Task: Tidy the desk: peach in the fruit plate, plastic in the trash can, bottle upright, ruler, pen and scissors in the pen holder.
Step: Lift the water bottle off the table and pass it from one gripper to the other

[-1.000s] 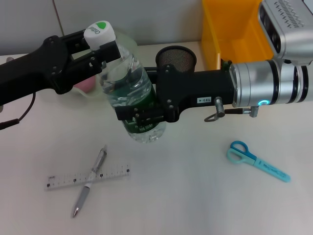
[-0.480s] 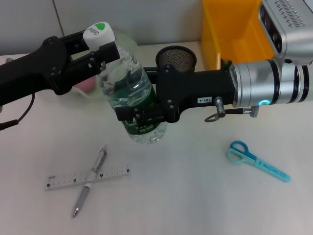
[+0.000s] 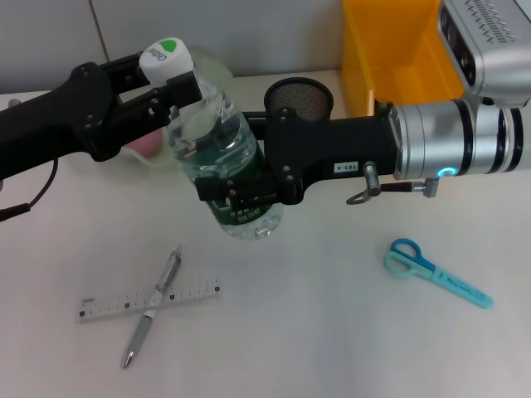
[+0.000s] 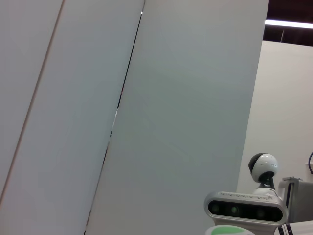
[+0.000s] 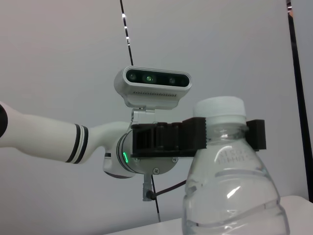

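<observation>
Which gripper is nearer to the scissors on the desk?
Right. The right gripper grips the bottle low, on the side of the scissors; the left gripper holds its neck, farther away.

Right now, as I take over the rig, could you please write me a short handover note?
Left gripper is shut on the water bottle at its neck; right gripper is shut on its lower body, both above the desk.
Done: something pink lies in the fruit plate, probably the peach.
Left: stand the bottle; pen lying across ruler, and scissors, go into the pen holder.
</observation>
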Action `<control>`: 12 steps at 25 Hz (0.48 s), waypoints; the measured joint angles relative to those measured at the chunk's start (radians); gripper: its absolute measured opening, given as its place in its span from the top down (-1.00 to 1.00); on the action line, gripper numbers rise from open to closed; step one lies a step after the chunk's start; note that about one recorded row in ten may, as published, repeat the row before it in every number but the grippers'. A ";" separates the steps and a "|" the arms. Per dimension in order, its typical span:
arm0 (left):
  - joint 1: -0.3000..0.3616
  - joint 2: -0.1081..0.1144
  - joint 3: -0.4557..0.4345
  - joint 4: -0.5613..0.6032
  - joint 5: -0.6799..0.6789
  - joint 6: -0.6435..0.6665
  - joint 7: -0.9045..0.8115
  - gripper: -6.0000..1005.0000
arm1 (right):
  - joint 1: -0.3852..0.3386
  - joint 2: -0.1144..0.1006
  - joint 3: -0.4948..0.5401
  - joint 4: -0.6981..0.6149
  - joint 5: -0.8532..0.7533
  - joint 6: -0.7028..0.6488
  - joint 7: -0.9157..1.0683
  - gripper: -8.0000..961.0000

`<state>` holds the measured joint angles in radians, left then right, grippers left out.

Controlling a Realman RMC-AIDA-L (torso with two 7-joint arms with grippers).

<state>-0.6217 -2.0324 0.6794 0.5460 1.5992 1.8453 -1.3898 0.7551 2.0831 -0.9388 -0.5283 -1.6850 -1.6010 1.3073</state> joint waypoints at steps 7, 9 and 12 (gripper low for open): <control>0.000 0.000 -0.004 0.001 0.001 0.003 0.000 0.11 | -0.003 0.000 0.000 -0.003 0.001 -0.002 -0.003 -0.59; 0.000 0.000 -0.005 0.001 0.001 0.003 0.000 0.11 | -0.004 0.001 0.001 -0.003 -0.001 -0.005 -0.007 -0.59; 0.001 0.000 -0.006 0.002 0.001 0.002 0.000 0.11 | -0.005 0.001 0.000 -0.003 -0.003 -0.005 -0.007 -0.59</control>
<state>-0.6210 -2.0325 0.6732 0.5481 1.6000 1.8472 -1.3898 0.7503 2.0841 -0.9392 -0.5314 -1.6885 -1.6061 1.3001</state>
